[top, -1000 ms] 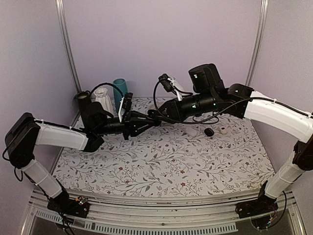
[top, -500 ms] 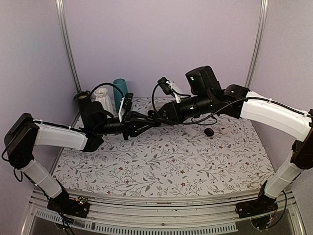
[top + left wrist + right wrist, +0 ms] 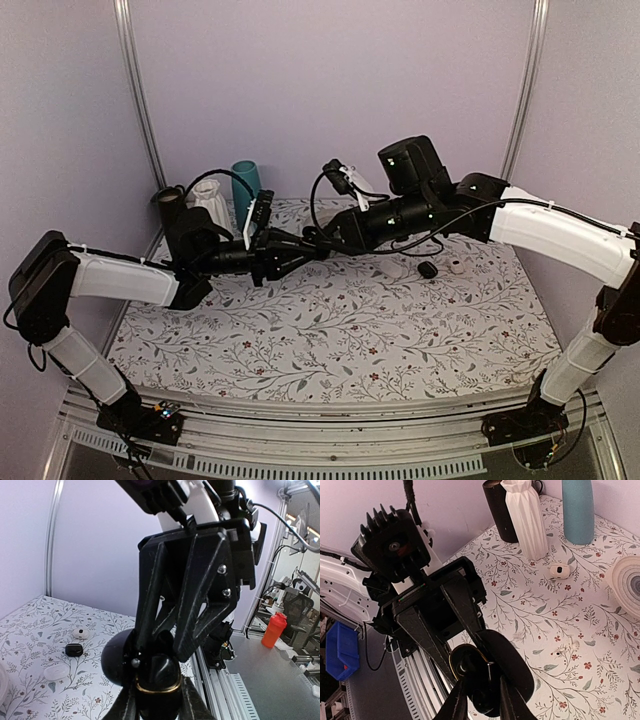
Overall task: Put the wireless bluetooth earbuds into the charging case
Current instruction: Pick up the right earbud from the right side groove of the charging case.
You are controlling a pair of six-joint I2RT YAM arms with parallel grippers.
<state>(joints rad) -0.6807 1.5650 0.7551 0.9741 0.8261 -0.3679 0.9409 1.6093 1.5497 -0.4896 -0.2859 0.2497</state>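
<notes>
The right arm is sitting a little further left than a second ago, and its gripper (image 3: 481, 700) is now crowding right against the case (image 3: 502, 667). The left gripper (image 3: 156, 706) is clamping that case in mid-air over the back middle of the cloth (image 3: 330, 330). Whether the right fingers are pinching an earbud I cannot tell (none is showing anywhere). The vases (image 3: 212, 200) are standing close behind the left wrist, with a knob (image 3: 428, 269) and a white pebble (image 3: 456, 266) lying near the right forearm. The near side is offering more room.
</notes>
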